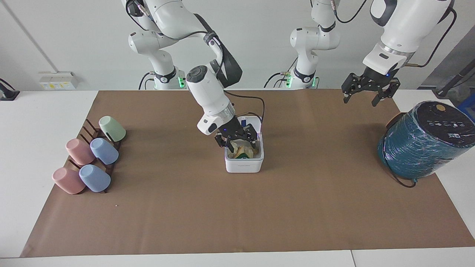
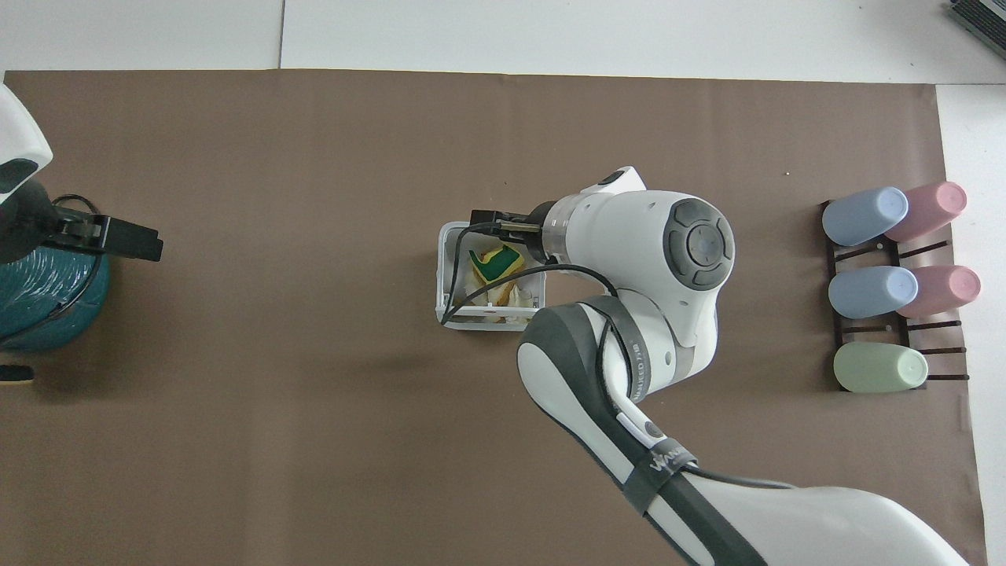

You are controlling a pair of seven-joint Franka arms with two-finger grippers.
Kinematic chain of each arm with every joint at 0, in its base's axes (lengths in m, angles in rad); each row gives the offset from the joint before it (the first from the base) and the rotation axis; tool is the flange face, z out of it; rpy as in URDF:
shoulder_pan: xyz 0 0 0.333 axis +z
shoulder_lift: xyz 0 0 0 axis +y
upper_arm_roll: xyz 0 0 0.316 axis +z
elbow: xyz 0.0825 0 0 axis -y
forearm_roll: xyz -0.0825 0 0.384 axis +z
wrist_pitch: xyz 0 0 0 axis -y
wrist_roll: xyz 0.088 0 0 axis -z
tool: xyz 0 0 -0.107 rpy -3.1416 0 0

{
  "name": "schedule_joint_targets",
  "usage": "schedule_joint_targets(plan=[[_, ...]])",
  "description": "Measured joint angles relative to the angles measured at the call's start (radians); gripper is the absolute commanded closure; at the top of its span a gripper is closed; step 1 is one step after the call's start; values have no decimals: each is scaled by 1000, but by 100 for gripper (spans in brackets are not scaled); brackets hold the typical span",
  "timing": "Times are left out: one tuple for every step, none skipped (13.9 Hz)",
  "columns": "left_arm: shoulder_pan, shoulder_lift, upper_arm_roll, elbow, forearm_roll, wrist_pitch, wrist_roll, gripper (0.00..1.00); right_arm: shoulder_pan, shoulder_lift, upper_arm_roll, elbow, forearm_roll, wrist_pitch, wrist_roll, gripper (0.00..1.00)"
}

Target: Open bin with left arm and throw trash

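The white bin (image 1: pixel 243 167) stands open mid-mat, its lid (image 1: pixel 253 121) tipped up on the side nearer the robots. In it lie a yellow piece with a green face (image 2: pixel 495 263) and pale bread scraps (image 2: pixel 503 295); the facing view shows them too (image 1: pixel 243 150). My right gripper (image 1: pixel 238 142) is open and empty just above the bin's mouth; the overhead view shows its tips at the bin's rim (image 2: pixel 493 222). My left gripper (image 1: pixel 362 98) is open and empty, raised over the mat's edge by the teal cylinder, and shows in the overhead view (image 2: pixel 126 240).
A big teal cylinder with a black top (image 1: pixel 423 141) stands at the left arm's end of the table. A rack of pastel cups (image 1: pixel 89 159) lies at the right arm's end. A black cable (image 2: pixel 448 306) hangs from the right wrist over the bin.
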Motion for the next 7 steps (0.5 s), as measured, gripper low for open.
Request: schedule_joint_targets(plan=[[0, 0, 0, 0, 0, -2, 0, 0, -32, -26, -1, 10, -42, -62, 0, 0], [0, 0, 0, 0, 0, -4, 0, 0, -66, -57, -1, 18, -73, -132, -1, 0], [0, 0, 0, 0, 0, -5, 0, 0, -99, -87, -2, 23, -88, -203, -8, 0], [1, 0, 1, 0, 1, -5, 0, 0, -133, -116, -3, 25, -94, -272, -30, 0], [2, 0, 1, 0, 1, -5, 0, 0, -170, -141, -4, 25, -97, -333, -65, 0], [3, 0, 2, 0, 1, -5, 0, 0, -215, -165, -4, 25, -99, -388, -115, 0], [3, -1, 2, 0, 1, -5, 0, 0, -260, -188, -6, 26, -99, -438, -169, 0]])
